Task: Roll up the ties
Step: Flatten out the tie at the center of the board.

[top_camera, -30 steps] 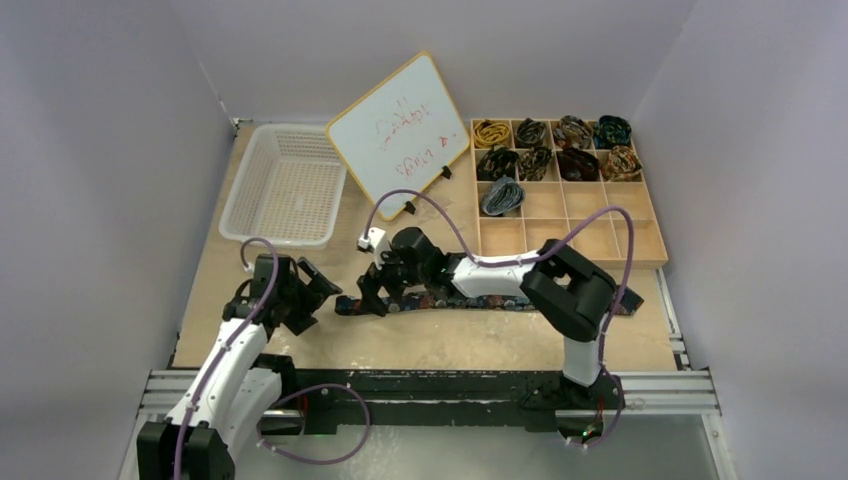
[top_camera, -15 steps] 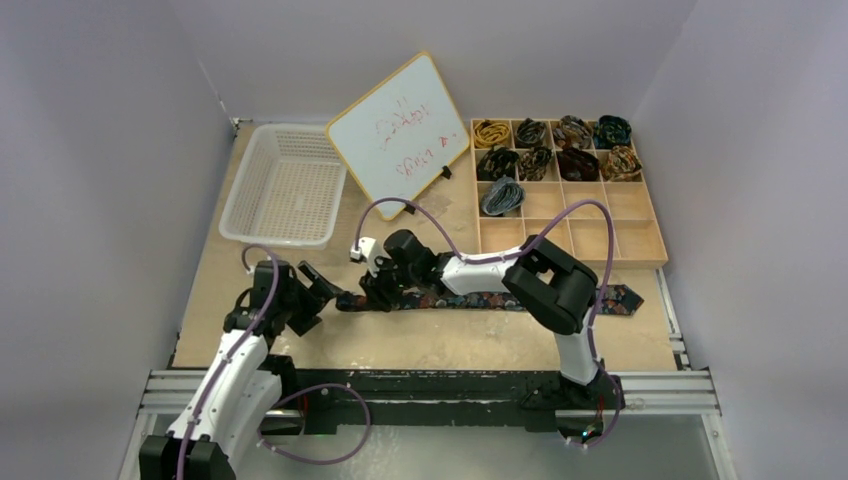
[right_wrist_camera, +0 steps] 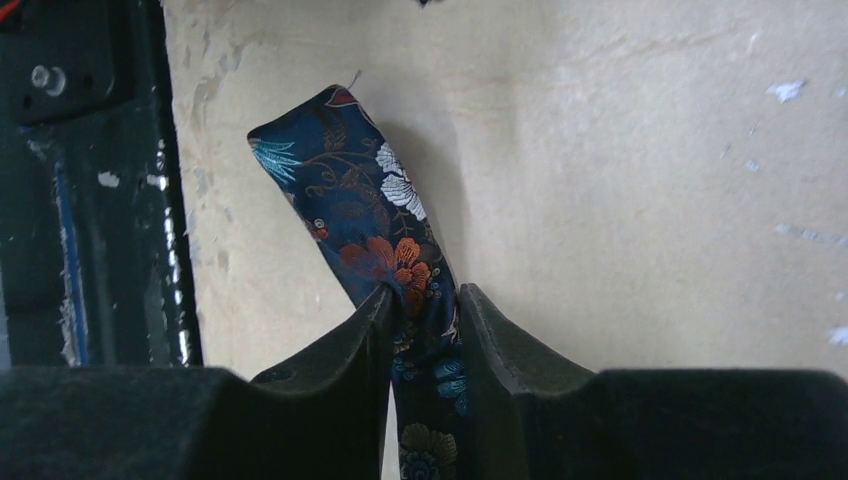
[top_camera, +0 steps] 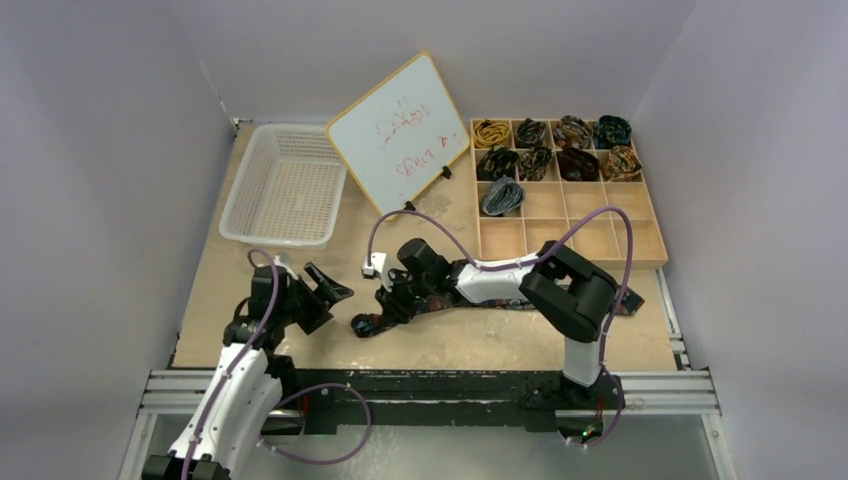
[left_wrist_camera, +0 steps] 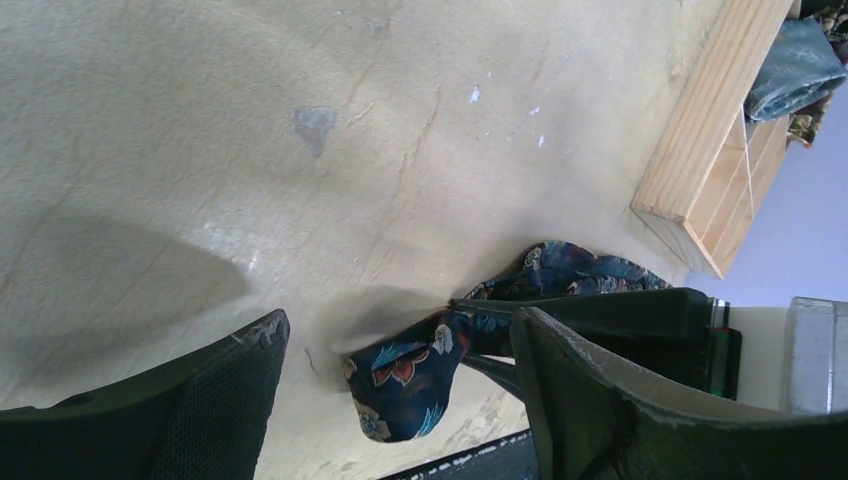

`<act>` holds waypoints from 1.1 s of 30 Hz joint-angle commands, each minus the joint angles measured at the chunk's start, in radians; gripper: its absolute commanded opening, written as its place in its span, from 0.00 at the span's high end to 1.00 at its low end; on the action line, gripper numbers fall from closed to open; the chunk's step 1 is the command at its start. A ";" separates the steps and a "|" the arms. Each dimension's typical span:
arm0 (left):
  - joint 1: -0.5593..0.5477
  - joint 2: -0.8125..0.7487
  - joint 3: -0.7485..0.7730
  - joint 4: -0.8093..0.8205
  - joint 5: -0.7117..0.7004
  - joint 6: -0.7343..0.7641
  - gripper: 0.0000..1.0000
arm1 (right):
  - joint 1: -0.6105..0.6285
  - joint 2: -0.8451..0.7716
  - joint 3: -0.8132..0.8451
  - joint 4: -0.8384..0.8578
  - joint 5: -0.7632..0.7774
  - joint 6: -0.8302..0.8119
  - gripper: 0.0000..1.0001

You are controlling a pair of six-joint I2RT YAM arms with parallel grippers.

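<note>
Moved: right fingers (right_wrist_camera: pixel 378 312) have clamped on the navy floral tie (right_wrist_camera: pixel 350 200) and swung its narrow end toward the near edge.
Grip: pinching the cloth.
Other arm: left fingers (left_wrist_camera: pixel 258 350) spread wide, just beside that end.
Tie: unrolled on the worktop (top_camera: pixel 450 345).
Meaning: probably set to start rolling.

right gripper (right_wrist_camera: pixel 425 300) clamping onto the navy floral tie (right_wrist_camera: pixel 372 215), left gripper (top_camera: pixel 322 293) closing in

A second ago the right gripper was hanging wide open over the tie's narrow end; now it's pinching that end tight. The end is no longer lying straight along the desk (top_camera: pixel 450 345). It's swinging toward the near edge and sitting at an angle, tip poking out past the grip. The right elbow, pushed left half a second ago, is moving back right. The left gripper is drifting up and right toward the tie end, jaws narrowing slightly but gaping wide.
</note>
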 commanded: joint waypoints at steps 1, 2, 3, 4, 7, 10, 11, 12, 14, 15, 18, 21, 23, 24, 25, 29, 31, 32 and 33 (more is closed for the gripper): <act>0.007 0.007 -0.008 0.051 0.063 0.016 0.20 | 0.005 -0.038 -0.059 -0.090 0.021 0.040 0.65; 0.007 0.014 -0.007 0.051 0.063 0.016 0.20 | 0.005 -0.040 -0.056 -0.082 0.049 0.054 0.61; 0.007 0.016 -0.006 0.050 0.062 0.016 0.20 | 0.004 -0.040 -0.051 -0.072 0.073 0.061 0.58; 0.007 0.017 -0.003 0.049 0.056 0.016 0.20 | 0.003 -0.038 -0.042 -0.062 0.084 0.096 0.54; 0.007 0.018 0.008 0.042 0.040 0.009 0.20 | 0.004 -0.018 0.009 -0.031 0.145 0.160 0.52; 0.007 0.029 0.028 0.030 0.038 0.007 0.20 | 0.004 0.028 0.070 -0.011 0.140 0.169 0.55; 0.007 0.030 0.036 0.022 0.034 0.006 0.20 | 0.004 0.048 0.091 0.002 0.130 0.171 0.57; 0.007 0.030 0.041 0.014 0.028 0.004 0.21 | 0.005 0.071 0.114 0.009 0.122 0.177 0.58; 0.007 0.021 0.050 -0.009 0.011 -0.010 0.21 | 0.008 0.102 0.141 0.023 0.069 0.188 0.59; 0.007 0.015 0.052 -0.019 -0.001 -0.019 0.21 | 0.008 0.109 0.144 0.034 0.054 0.194 0.59; 0.007 -0.007 0.053 -0.040 -0.037 -0.042 0.20 | 0.010 0.119 0.154 0.044 0.056 0.204 0.58; 0.007 -0.020 0.036 -0.048 -0.064 -0.071 0.20 | 0.009 0.126 0.163 0.045 0.040 0.203 0.54; 0.007 -0.022 0.030 -0.050 -0.086 -0.080 0.20 | 0.010 0.122 0.172 0.018 0.024 0.222 0.47; 0.007 -0.021 0.025 -0.045 -0.092 -0.079 0.21 | 0.008 0.101 0.171 0.020 0.023 0.233 0.44; 0.007 -0.019 0.019 -0.039 -0.096 -0.077 0.22 | 0.007 0.087 0.168 0.028 0.034 0.244 0.41; 0.007 -0.003 0.000 -0.030 -0.115 -0.083 0.29 | -0.009 0.008 0.161 0.019 0.089 0.293 0.33; 0.007 -0.005 -0.001 -0.030 -0.126 -0.078 0.34 | -0.027 -0.038 0.127 0.029 0.106 0.330 0.31; 0.007 -0.007 0.000 -0.028 -0.131 -0.067 0.35 | -0.045 -0.070 0.076 0.051 0.112 0.357 0.30; 0.007 -0.011 -0.001 -0.021 -0.127 -0.062 0.37 | -0.062 -0.102 0.047 0.074 0.123 0.396 0.29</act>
